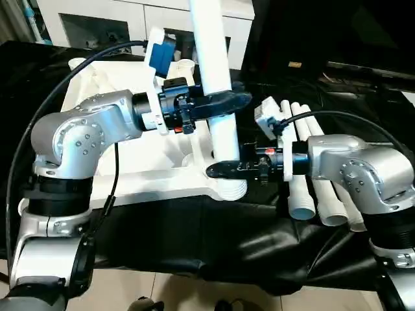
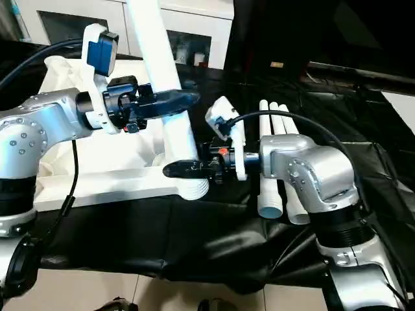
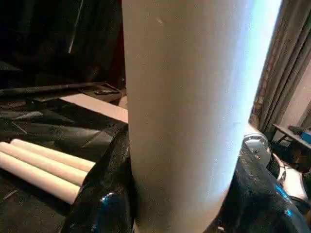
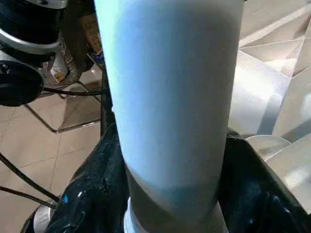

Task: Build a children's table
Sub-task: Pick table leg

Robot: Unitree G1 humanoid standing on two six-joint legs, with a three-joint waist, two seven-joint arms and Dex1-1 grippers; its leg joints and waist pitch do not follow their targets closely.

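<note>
One white leg (image 1: 214,58) stands upright, its flared lower end (image 1: 230,189) in the near corner socket of the white tabletop (image 1: 110,84), which lies underside up on black cloth. My left gripper (image 1: 225,100) is shut on the leg partway up; its black fingers (image 3: 104,194) press both sides of the tube (image 3: 189,111). Lower down, just above the socket, my right gripper (image 1: 222,170) is around the same leg (image 4: 170,97), with its fingers (image 4: 92,194) against it on either side. Three more legs (image 1: 318,194) lie side by side under my right forearm.
Black cloth (image 1: 194,240) covers the work surface and hangs over its near edge above pale floor tiles. A white cabinet (image 1: 97,19) stands behind the tabletop. Cables run from both wrists across my silver forearms.
</note>
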